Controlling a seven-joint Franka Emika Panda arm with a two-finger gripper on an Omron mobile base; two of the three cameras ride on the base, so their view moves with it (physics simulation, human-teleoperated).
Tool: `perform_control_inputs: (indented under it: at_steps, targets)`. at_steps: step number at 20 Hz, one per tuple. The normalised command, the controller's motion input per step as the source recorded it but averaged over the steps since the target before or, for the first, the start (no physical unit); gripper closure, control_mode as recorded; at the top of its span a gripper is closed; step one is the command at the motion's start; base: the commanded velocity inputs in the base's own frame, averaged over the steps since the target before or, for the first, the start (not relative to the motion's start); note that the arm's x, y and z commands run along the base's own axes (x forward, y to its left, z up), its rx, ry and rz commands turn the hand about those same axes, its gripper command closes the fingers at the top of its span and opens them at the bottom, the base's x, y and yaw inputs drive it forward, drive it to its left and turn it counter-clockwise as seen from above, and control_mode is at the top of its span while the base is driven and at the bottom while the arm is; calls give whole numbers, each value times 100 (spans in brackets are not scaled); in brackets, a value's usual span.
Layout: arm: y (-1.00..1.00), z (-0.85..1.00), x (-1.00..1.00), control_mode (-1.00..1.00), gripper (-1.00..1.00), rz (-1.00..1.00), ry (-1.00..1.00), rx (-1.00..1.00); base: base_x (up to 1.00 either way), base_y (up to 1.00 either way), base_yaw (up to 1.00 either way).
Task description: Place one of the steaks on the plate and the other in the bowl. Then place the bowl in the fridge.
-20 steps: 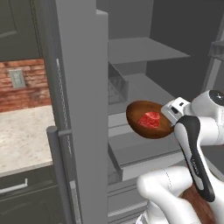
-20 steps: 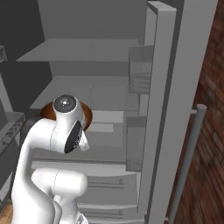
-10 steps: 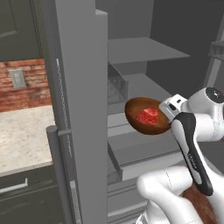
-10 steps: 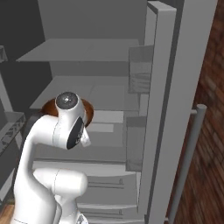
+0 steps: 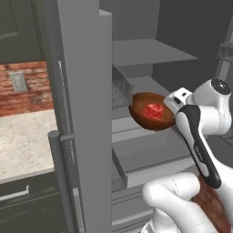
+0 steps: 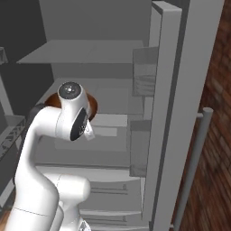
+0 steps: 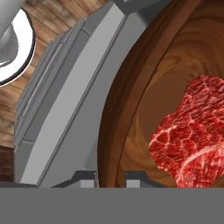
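Nearest the hand camera, the gripper (image 7: pixel 110 175) is pinching the rim of the round, deep, reddish-brown bowl (image 7: pixel 131 100), whose wood-like grain is ringing a flat red steak (image 7: pixel 192 131) with pale marbling. Beyond it, the bowl (image 5: pixel 152 111) is hanging above the smooth grey shelves of the open metallic fridge (image 5: pixel 150 54). No writing is showing legibly.
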Motion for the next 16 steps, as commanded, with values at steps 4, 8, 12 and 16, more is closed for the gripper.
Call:
perform_control_inputs:
  at_steps: [4, 8, 12, 16]
  targets:
    - [0, 10, 22, -100, 100, -1, 0, 0, 0, 0, 0]
    - [0, 2, 31, -100, 100, 0, 0, 0, 0, 0, 0]
    - [0, 6, 39, -100, 100, 0, 0, 0, 0, 0, 0]
    - [7, 0, 56, -100, 100, 0, 4, -1, 0, 0, 0]
